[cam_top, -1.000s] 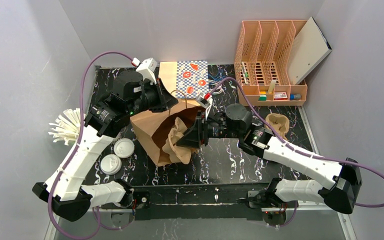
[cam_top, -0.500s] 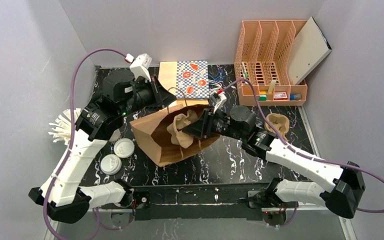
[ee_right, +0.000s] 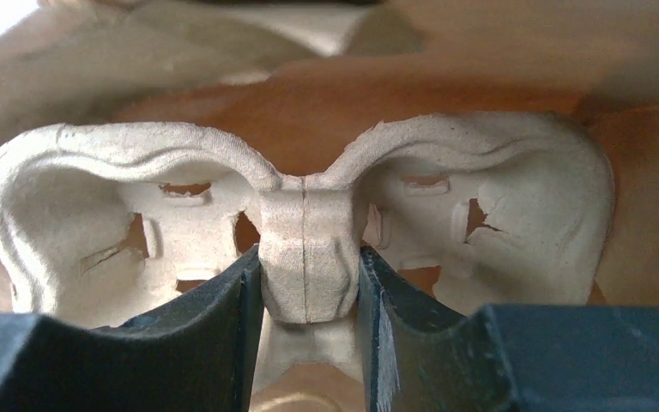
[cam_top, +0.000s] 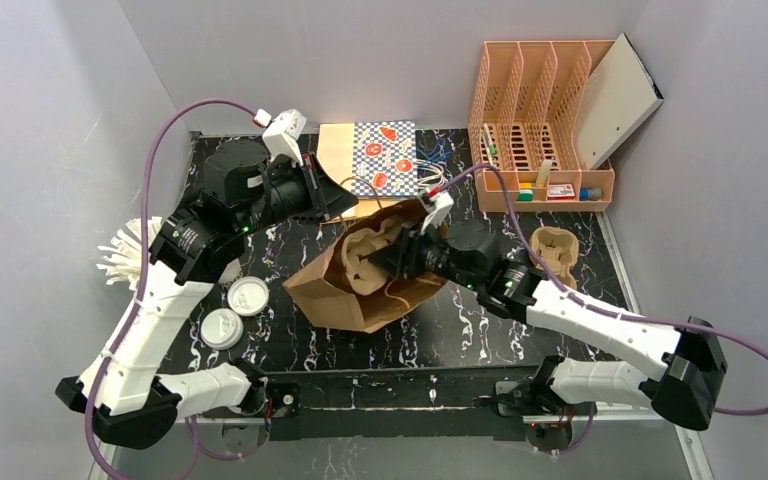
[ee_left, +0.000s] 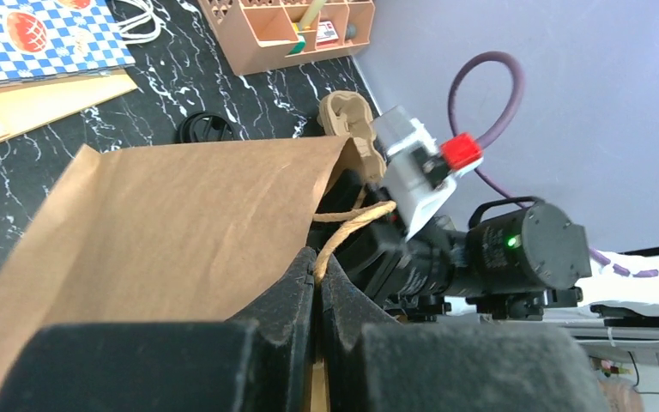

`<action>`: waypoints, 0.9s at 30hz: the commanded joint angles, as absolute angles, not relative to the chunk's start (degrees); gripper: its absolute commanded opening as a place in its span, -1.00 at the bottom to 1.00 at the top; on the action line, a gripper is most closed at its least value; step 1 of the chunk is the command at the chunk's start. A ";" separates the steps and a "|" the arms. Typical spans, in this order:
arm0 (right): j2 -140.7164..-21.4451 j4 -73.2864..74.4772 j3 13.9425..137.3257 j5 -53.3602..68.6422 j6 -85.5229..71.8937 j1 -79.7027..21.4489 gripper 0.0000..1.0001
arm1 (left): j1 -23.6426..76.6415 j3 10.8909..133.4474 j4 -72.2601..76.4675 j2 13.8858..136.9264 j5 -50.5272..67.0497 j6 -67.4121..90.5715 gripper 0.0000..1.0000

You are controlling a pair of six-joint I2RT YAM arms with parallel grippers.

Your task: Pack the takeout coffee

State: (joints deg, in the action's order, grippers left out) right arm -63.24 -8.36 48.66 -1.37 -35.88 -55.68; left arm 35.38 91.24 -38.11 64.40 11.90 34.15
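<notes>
Two lidded cups stand on the worktop at its left, well apart from both grippers. The left gripper is pressed together on the bag rim. The right gripper, inside the bag, pinches the carrier by its centre post.

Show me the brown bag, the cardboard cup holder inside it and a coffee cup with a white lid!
brown bag (cam_top: 348, 306): top view, on its near side wall.
cardboard cup holder (ee_right: 305, 257): right wrist view, on its middle post.
coffee cup (cam_top: 248, 296): top view, on its white lid.
</notes>
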 commanded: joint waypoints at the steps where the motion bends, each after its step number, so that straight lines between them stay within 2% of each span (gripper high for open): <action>1: -66.28 -3.74 54.05 -10.85 -25.52 -61.11 -0.74 | 35.41 90.35 -35.28 63.91 14.68 35.31 -1.00; 8: -69.84 8.01 60.48 -22.55 -18.36 -66.93 -0.72 | 35.42 90.59 -35.05 63.24 9.48 36.90 -1.00; 16: -68.27 5.93 58.84 -34.54 -10.23 -73.10 -0.71 | 35.42 89.85 -29.84 63.75 9.41 42.42 -1.00; 27: -71.31 28.57 69.61 -41.59 -15.68 -75.54 -0.71 | 35.42 84.35 -21.85 62.97 13.97 56.16 -1.00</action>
